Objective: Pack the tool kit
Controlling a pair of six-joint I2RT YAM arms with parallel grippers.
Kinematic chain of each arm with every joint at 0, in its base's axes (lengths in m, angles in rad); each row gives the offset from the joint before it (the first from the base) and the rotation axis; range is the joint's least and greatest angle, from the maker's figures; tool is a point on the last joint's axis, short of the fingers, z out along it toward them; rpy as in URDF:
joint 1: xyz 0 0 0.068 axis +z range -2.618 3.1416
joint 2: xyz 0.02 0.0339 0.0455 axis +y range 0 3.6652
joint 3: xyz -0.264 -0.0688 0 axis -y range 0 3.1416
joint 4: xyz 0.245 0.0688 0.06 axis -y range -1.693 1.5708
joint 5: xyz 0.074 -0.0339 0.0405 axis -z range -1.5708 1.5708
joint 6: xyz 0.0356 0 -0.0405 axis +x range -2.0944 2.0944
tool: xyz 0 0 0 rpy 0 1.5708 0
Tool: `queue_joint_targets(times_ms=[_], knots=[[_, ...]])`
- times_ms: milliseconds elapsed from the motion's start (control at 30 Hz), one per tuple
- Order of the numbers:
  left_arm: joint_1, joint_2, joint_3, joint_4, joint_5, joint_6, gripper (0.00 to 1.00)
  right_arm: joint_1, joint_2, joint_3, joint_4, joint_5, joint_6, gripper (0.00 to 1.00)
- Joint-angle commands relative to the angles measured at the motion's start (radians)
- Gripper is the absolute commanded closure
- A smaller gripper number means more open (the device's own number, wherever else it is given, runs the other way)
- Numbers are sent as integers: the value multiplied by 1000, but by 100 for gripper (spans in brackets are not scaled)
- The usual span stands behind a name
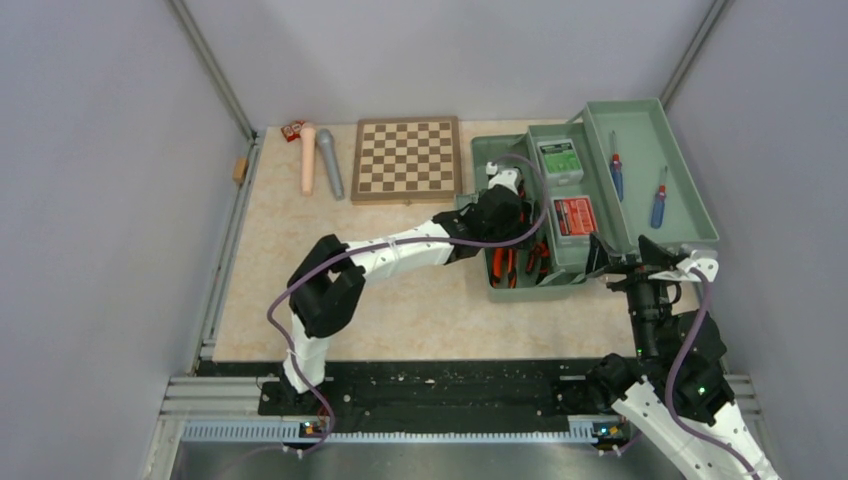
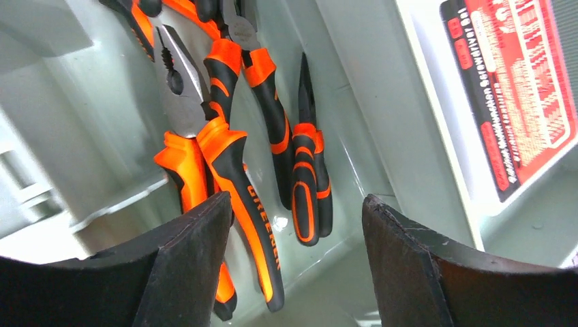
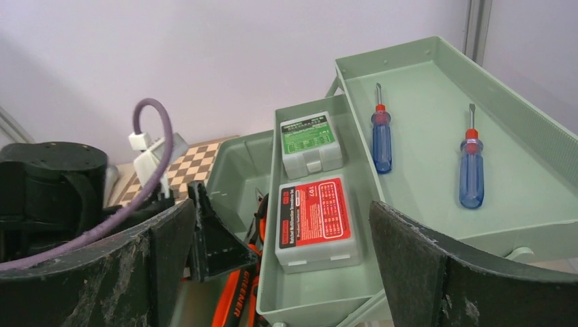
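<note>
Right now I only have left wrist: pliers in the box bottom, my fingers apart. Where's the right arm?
Observer: Right gripper hovers at the near right of the toolbox, jaws wide, holding nothing.
Operator: Anything in the trays besides the red-labelled box?
Observer: A green-labelled box sits just behind it, same tray.
Operator: Screwdrivers packed?
Observer: Two blue-handled screwdrivers lie apart in the far-right tray, tips toward the far side.
</note>
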Motion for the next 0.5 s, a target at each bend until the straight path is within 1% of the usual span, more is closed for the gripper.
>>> queue_joint_targets(times_ms=[0,100,267,367,467], knots=[[-5,-178,-42,44,-78,34,25,-4,2,-1,25,21,-15,4],[-4,-254,-103,29,-182,57,26,-3,3,-1,25,26,-15,4],[-5,-330,-173,-99,-337,60,28,-4,1,-1,25,32,-16,4],[-5,-342,-217,-131,-365,50,30,-4,0,0,24,33,-14,4],[-5,-328,-234,-128,-345,37,32,-4,1,-1,25,34,-14,4]])
